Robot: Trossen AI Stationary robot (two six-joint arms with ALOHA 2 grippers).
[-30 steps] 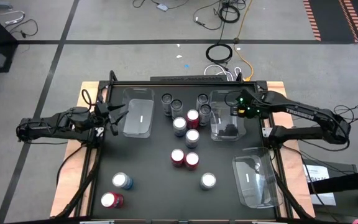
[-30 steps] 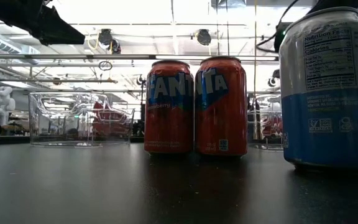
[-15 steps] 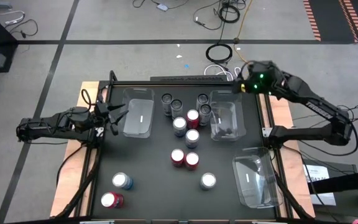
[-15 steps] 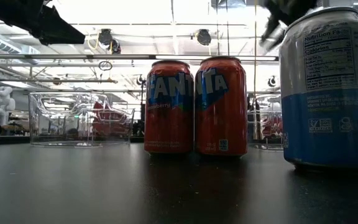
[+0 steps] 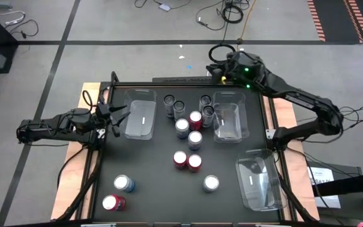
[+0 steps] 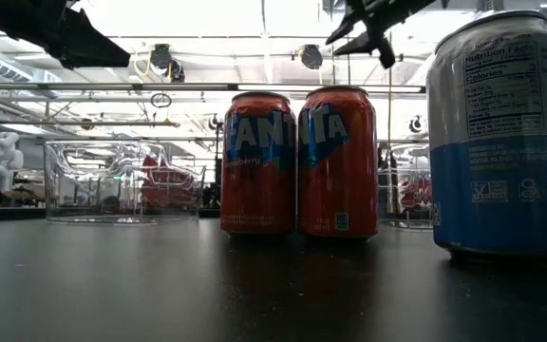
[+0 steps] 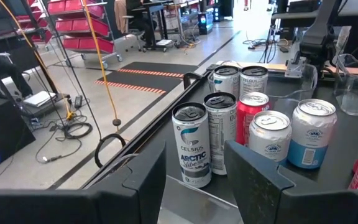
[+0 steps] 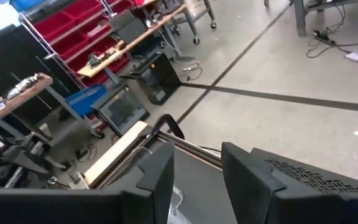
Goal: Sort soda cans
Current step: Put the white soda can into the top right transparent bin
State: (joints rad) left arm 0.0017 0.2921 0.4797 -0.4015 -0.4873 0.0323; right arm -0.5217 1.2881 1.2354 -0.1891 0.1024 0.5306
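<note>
The clear trays sit at the table's edges to take each colour, most soda cans wait unsorted mid-table, the right gripper hangs spread and empty above the far edge, and the left gripper, likewise spread, idles beside the left tray.

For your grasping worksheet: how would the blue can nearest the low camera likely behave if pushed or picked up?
The blue can stands upright on a narrow base, so a high push may tip it, then let it roll. Its smooth round wall looks slippery yet stiff. Whether it is full cannot be told.
</note>
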